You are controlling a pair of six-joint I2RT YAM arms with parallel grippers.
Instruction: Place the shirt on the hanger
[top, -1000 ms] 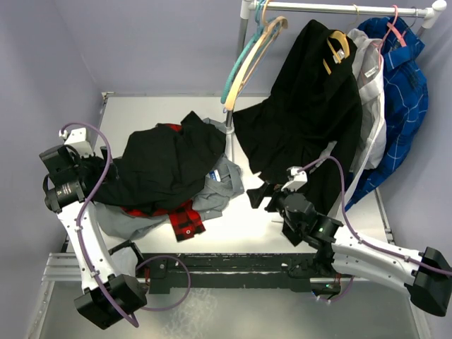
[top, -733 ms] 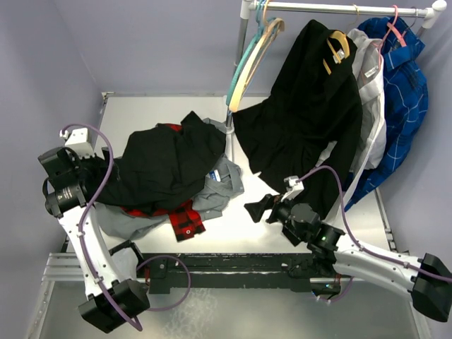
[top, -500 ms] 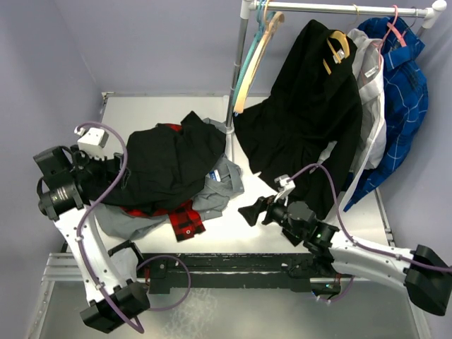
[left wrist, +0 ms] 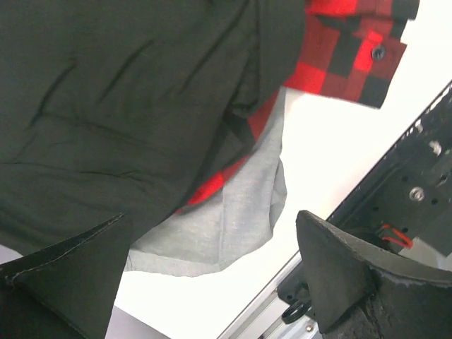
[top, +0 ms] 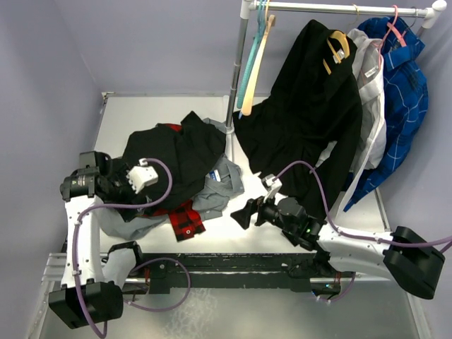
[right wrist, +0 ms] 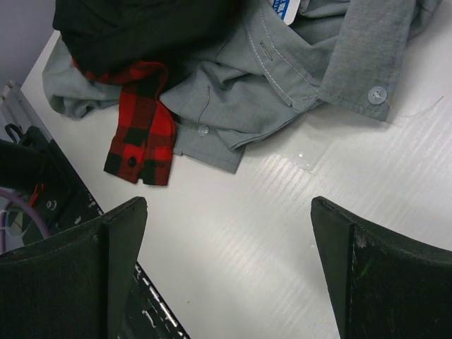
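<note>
While the blue-and-white tag (right wrist: 284, 6) is illegible, the shirt (top: 169, 159), black and crumpled, lies left of centre. The hanger (top: 256, 67) hangs upper centre; left gripper (left wrist: 212, 219) and right gripper (right wrist: 227, 205) gape wide.

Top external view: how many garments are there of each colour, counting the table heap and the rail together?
Black: 2, the heaped black button-up shirt and the hanging long black garment
Plaid: 1, the red-and-black plaid shirt
Grey: 1, the grey shirt
White: 1, the white shirt
Blue: 1, the blue checked shirt
Total: 6
</note>
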